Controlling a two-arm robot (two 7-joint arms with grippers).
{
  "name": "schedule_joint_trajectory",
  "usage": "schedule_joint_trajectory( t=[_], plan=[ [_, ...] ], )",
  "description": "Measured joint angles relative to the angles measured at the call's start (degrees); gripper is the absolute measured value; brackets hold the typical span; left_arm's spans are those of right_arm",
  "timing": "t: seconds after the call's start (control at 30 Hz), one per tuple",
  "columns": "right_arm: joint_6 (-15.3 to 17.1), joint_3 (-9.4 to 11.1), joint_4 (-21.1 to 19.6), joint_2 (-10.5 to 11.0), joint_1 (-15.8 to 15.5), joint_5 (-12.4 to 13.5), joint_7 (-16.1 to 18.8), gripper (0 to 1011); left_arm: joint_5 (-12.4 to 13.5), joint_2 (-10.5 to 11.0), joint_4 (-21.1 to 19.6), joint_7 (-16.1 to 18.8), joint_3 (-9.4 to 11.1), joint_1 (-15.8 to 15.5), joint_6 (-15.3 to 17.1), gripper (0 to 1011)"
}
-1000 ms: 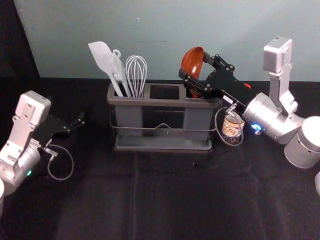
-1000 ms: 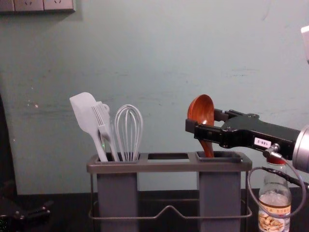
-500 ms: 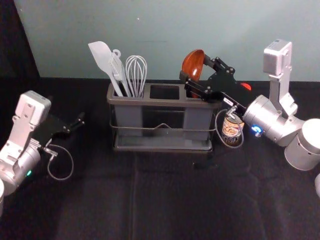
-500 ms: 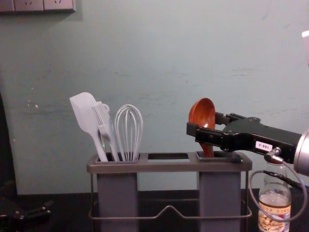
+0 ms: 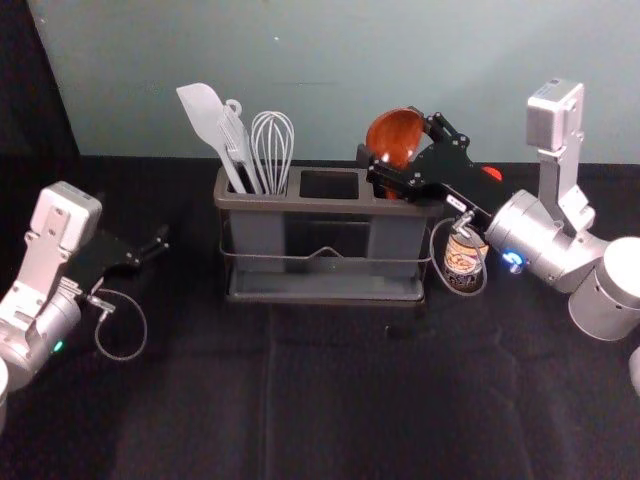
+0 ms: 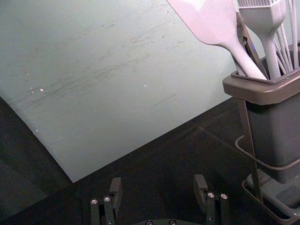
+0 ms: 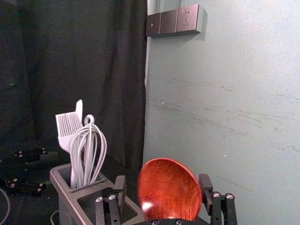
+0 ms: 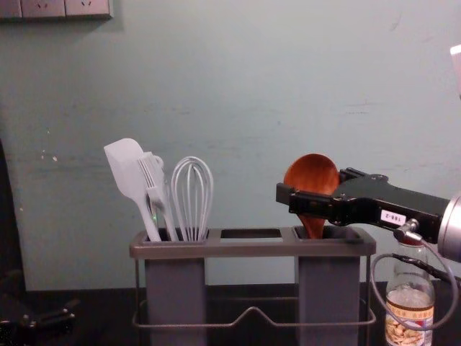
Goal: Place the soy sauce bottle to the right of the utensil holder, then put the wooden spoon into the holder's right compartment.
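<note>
Spoon step looks nearly done: right gripper (image 7: 162,180), jaws apart around spoon (image 8: 311,171) in holder's (image 8: 252,249) right compartment (image 8: 328,292). Left gripper (image 6: 158,182) parked left, jaws apart. Next: withdraw without snagging.

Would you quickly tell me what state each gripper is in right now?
Left gripper: open, holding nothing, out at the left.
Right gripper: open around the wooden spoon, not clamped on it.
</note>
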Motion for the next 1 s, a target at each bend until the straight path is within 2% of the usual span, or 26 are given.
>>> schedule_joint_trajectory(
  t=[0.07, 0.6, 0.8, 1.0],
  plan=[
    [0.0, 0.0, 0.0, 0.0, 0.0, 0.0, 0.0, 1003, 0.0, 0.0, 0.0, 0.0, 0.0, 0.0, 0.0, 1005],
    [0.2, 0.0, -0.1, 0.1, 0.0, -0.1, 0.0, 1003, 0.0, 0.0, 0.0, 0.0, 0.0, 0.0, 0.0, 1005],
    [3.2, 0.0, -3.4, 1.2, -0.7, -0.3, -1.1, 1003, 0.0, 0.0, 0.0, 0.0, 0.0, 0.0, 0.0, 1005],
    [4.5, 0.7, -6.6, 2.1, -1.5, 0.0, -1.8, 1002, 0.0, 0.0, 0.0, 0.0, 0.0, 0.0, 0.0, 1005]
  ],
)
